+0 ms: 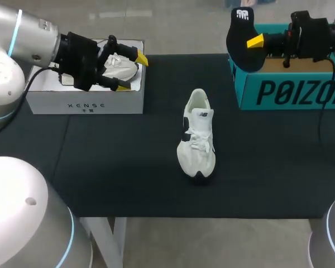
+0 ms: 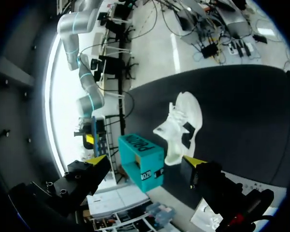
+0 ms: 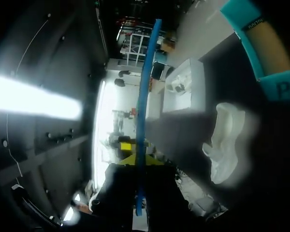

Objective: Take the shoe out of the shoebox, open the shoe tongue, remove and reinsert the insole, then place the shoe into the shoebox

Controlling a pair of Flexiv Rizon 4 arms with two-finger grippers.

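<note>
Right pincer [image 1: 249,42] of mine is clamped on the black insole [image 1: 241,30], which stands on edge and hides its far finger; the teal shoebox [image 1: 290,92] sits directly beneath it. Left pincer [image 1: 132,71] hangs with fingers spread wide over the white shoebox [image 1: 89,103], a second pale shoe [image 1: 121,67] lying just under its tips. Between both pincers, lower and nearer me, the white shoe [image 1: 196,137] rests upright on the black tablecloth [image 1: 123,162], apart from either box.

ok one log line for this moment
shoe: upright on table | insole: out, held by right end effector near teal box | left end effector: open over white box
</note>
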